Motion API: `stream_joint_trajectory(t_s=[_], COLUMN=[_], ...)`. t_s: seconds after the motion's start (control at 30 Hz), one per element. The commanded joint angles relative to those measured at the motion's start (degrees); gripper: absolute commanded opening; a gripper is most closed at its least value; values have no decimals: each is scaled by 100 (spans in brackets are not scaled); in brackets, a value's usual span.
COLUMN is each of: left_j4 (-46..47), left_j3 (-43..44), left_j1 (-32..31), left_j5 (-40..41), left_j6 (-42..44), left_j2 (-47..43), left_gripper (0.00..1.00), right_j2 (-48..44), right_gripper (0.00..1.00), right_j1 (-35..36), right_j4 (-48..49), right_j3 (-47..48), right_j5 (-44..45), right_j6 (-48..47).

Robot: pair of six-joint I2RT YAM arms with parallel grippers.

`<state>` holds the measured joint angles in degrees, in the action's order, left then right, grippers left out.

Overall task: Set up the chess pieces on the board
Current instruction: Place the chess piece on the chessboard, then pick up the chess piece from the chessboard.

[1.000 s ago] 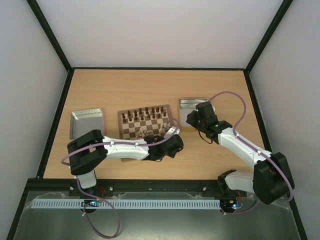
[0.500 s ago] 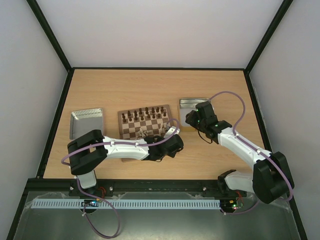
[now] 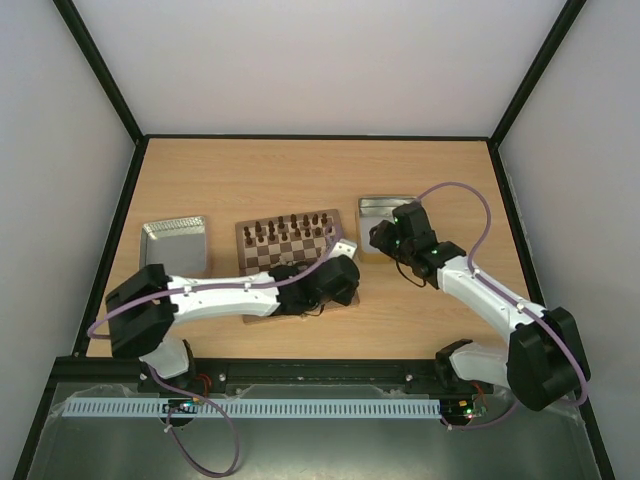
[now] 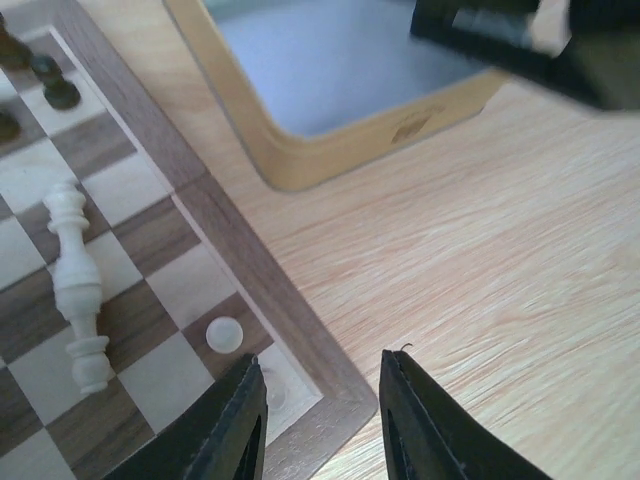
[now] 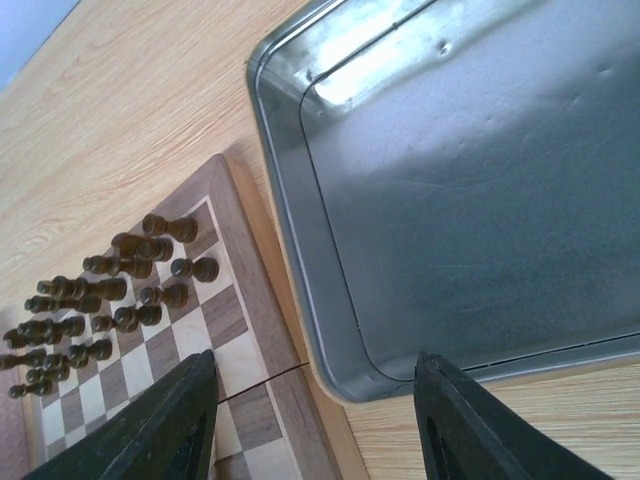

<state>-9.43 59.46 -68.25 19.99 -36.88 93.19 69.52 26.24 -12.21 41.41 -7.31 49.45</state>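
Shifted since a moment back: left arm (image 3: 220,295), elbow swung out leftward and low, wrist drawn a little in over the board's near right corner; right arm (image 3: 480,290) much as it was; left gripper (image 4: 320,425), fingers spread, nothing between them, hanging above the corner of the square wooden chessboard with brown rim (image 4: 275,305); just inside that corner, one round-headed pale wooden pawn (image 4: 224,333), upright; further in, one tall pale wooden chessman (image 4: 75,285), toppled across the squares; I judge it wants righting, and the shift puts me near it; dark brown chessmen (image 5: 100,290), ranked along the far side; right gripper (image 5: 315,425), fingers likewise parted and empty, above the square grey metal tin (image 5: 480,200), nothing showing inside. Room: bare light-wood table (image 4: 500,250) open to my right; tin wall and right gripper near ahead, so I reckon leftward travel over the board is freer.
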Motion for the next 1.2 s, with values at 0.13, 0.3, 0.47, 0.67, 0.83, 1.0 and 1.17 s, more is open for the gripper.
stream_joint_trajectory(t_s=[0.13, 0.3, 0.47, 0.67, 0.83, 1.0, 1.17], left_j4=[-193, -282, -385, -89, 160, 247, 171], left_j3=[-126, -729, -1401, -2095, -2314, -2322, -2303], left_j1=[599, 1276, 1997, 2626, 2850, 2953, 3010], left_j5=[-26, -4, -32, -361, -507, -579, -645], left_j6=[-452, -750, -884, -846, -755, -638, -671], left_j2=[-1042, -1781, -2497, -3322, -3589, -3595, -3546], left_gripper=[39, 45, 52, 56, 57, 57, 57], right_j2=[300, 877, 1677, 2493, 3047, 3405, 3520], right_gripper=[54, 57, 56, 53, 50, 46, 38], right_j1=[96, 674, 1113, 1497, 1633, 1763, 1813], right_j4=[-330, -531, -768, -1017, -1237, -1546, -1781], right_j3=[477, 1003, 1482, 1943, 2437, 2815, 2855], right_j5=[-642, -400, -194, -79, -109, -27, 143], right_j6=[-613, -815, -815, -776, -716, -559, -366])
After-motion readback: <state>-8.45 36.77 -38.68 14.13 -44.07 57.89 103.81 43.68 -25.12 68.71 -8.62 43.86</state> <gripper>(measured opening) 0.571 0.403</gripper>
